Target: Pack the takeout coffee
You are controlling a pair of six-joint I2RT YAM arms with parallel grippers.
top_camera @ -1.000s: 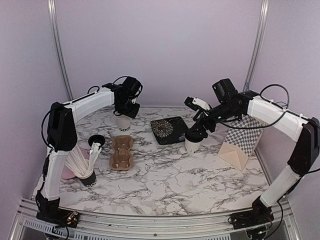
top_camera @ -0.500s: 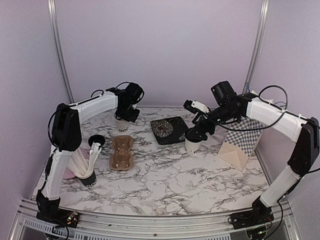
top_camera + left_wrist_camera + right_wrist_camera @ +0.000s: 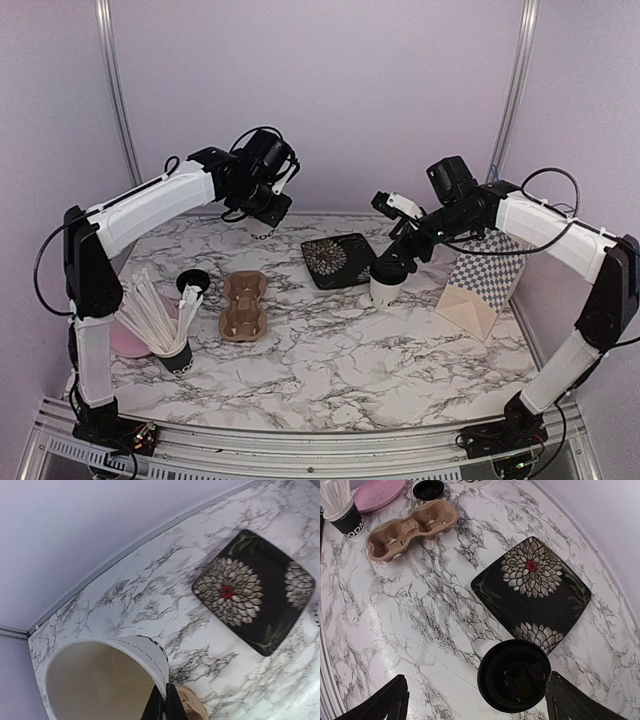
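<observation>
One lidless cup (image 3: 100, 680), rim tight in left gripper (image 3: 164, 705); lidded cup (image 3: 514, 682) under wide-open right gripper (image 3: 388, 262).

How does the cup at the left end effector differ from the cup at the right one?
The left cup has no lid and shows its empty inside; the right cup wears a black lid. The left cup is pinched by its rim in the shut left end effector; the right cup stands free on the table, the right end effector open over it. Both are white paper cups.
</observation>
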